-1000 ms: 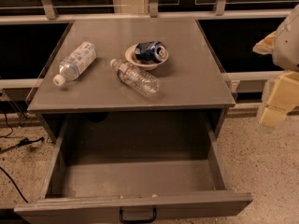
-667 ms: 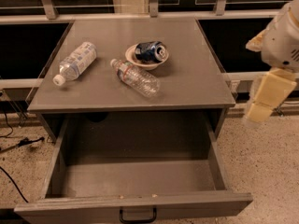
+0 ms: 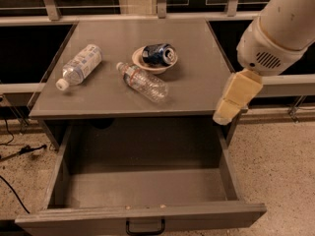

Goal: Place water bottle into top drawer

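Observation:
The water bottle [image 3: 143,81], clear and ribbed with a red-and-white band near its neck, lies on its side in the middle of the grey cabinet top [image 3: 197,82]. The top drawer [image 3: 142,215] is pulled wide open below it, with a black handle at the centre of its front panel. My gripper [image 3: 230,104] hangs from the white arm at the right, over the cabinet's right front corner. It is well to the right of the bottle and apart from it.
A second bottle [image 3: 79,66] with a large white and light-blue label lies at the left of the top. A blue can [image 3: 158,54] rests in a small bowl behind the water bottle. Black cables [image 3: 15,151] lie on the speckled floor at the left.
My arm and gripper have moved left, from beside the cabinet to over its right front corner. The bottles, can and drawer have not moved.

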You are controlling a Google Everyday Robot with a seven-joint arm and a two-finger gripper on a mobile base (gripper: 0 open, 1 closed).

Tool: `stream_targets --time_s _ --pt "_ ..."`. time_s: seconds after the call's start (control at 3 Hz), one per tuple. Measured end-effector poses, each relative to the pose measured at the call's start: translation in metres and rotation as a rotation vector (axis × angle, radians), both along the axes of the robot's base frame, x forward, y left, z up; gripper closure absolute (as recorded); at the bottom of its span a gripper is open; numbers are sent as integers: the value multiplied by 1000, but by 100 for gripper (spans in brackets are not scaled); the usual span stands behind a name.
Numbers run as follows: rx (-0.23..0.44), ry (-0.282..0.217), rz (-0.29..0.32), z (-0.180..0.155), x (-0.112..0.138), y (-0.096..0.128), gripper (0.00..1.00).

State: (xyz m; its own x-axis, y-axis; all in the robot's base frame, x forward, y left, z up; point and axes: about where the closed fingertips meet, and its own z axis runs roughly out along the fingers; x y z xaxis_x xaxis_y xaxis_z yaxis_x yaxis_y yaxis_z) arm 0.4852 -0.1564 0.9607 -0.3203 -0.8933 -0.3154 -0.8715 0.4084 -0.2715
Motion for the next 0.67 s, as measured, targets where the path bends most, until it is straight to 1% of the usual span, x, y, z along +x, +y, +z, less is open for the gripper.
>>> stream_targets --time_s 0.33,0.67 --pt "37 -5 -91 -9 20 25 0" --pt "69 9 -165 -8 20 25 0"
